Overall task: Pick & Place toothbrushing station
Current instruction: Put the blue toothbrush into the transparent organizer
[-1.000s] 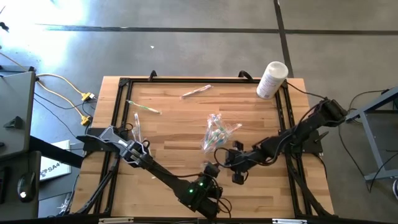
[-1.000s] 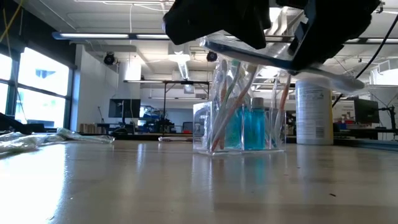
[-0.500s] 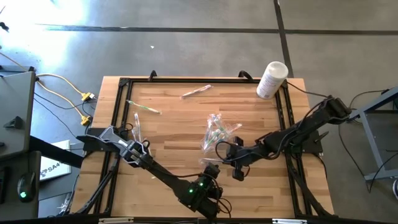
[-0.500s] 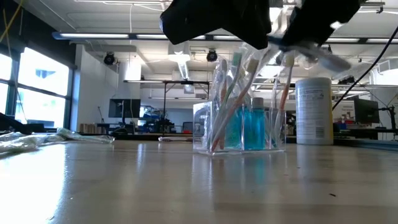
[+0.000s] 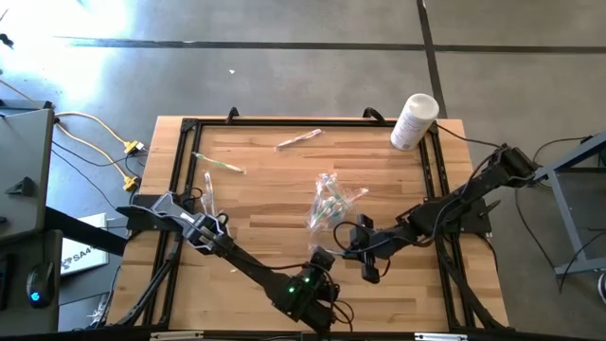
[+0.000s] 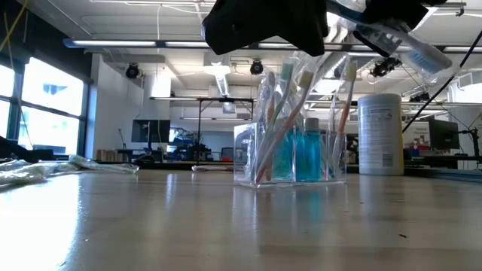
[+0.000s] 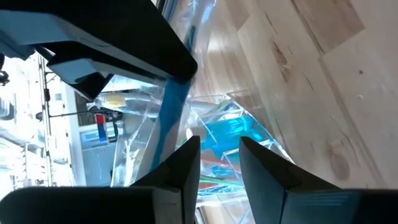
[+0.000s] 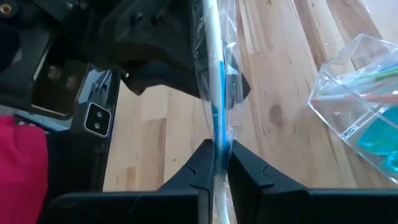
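Note:
A clear holder (image 5: 331, 204) with several toothbrushes and teal tubes stands on the wooden table; it also shows in the low view (image 6: 290, 143). My right gripper (image 8: 216, 158) is shut on a blue-and-white toothbrush in a clear wrapper (image 8: 214, 93), just near of the holder (image 8: 360, 106). My left gripper (image 7: 219, 158) is open beside it (image 5: 320, 261). The wrapped brush (image 7: 173, 118) passes one left finger. Whether it touches that finger, I cannot tell. Loose toothbrushes (image 5: 298, 139) (image 5: 218, 163) (image 5: 208, 189) lie flat on the table's far left part. My right gripper pinches the wrapped toothbrush between its two fingers, on the blue stretch of the handle (image 8: 217, 134). The brush runs on forward from the fingertips, along the fingers. It is lifted clear of the table and slants down toward the table's right (image 6: 407, 45).
A white canister (image 5: 414, 120) stands at the table's far right corner. A black frame rail (image 5: 185, 170) runs round the table. Crumpled clear plastic (image 6: 45, 167) lies at the left in the low view. Bare wood lies between the holder and the far edge.
My right gripper has drawn the wrapped toothbrush away from the left gripper, toward the table's right and up. The brush has tipped from nearly level to a slant. The holder has stayed where it was.

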### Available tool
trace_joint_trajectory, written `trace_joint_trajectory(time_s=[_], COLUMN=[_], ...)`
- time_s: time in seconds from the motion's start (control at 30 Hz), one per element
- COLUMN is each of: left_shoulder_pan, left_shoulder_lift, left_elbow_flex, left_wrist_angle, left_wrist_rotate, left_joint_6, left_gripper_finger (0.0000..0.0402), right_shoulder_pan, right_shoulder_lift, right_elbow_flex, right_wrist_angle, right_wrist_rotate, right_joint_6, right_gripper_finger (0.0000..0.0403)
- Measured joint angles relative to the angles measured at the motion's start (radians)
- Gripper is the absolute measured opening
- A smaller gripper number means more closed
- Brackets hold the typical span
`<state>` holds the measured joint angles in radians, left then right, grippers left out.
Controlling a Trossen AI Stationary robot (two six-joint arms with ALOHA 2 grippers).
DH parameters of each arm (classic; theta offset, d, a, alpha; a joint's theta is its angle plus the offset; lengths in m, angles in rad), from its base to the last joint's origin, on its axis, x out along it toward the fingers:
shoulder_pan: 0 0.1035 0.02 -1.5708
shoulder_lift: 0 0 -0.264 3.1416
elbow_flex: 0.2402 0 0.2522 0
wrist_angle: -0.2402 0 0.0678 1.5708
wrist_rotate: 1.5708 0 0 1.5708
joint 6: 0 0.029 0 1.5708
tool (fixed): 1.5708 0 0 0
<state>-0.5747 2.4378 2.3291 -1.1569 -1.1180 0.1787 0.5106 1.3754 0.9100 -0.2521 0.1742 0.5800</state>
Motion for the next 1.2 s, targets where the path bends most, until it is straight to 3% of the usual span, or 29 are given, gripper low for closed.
trace_joint_trajectory(time_s=[0.7, 0.93, 1.2], left_shoulder_pan=[-0.003, -0.004, -0.022], left_shoulder_lift=[0.0, 0.0, 0.0], left_elbow_flex=[0.0, 0.0, 0.0], left_wrist_angle=[0.005, 0.017, 0.057], left_wrist_rotate=[-0.053, -0.056, -0.109], left_joint_6=[0.026, 0.026, 0.085], left_gripper_finger=[0.0106, 0.0106, 0.0106], right_shoulder_pan=[-0.001, -0.006, -0.023], right_shoulder_lift=[0.0, 0.0, 0.001], right_elbow_flex=[0.0, 0.0, 0.0], right_wrist_angle=[-0.018, -0.1, -0.127], right_wrist_rotate=[0.004, 0.062, 0.059], right_joint_6=[0.0, 0.0, 0.021], right_gripper_finger=[0.002, 0.002, 0.002])
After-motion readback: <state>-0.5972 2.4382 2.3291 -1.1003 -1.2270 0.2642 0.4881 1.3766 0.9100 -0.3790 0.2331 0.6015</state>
